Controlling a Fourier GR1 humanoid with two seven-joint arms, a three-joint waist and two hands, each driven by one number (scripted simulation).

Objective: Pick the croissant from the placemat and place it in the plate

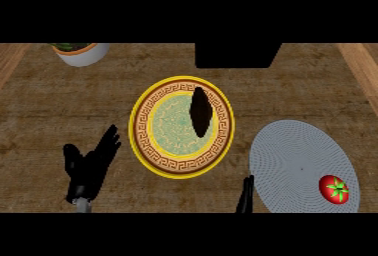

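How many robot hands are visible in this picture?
2. The left robot hand is to the left of the plate, open. The right robot hand shows at the lower edge, between the plate and the placemat.

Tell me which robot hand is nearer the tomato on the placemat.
Right. The right robot hand sits at the placemat's left edge, left of the tomato. The left robot hand is far off, on the plate's other side.
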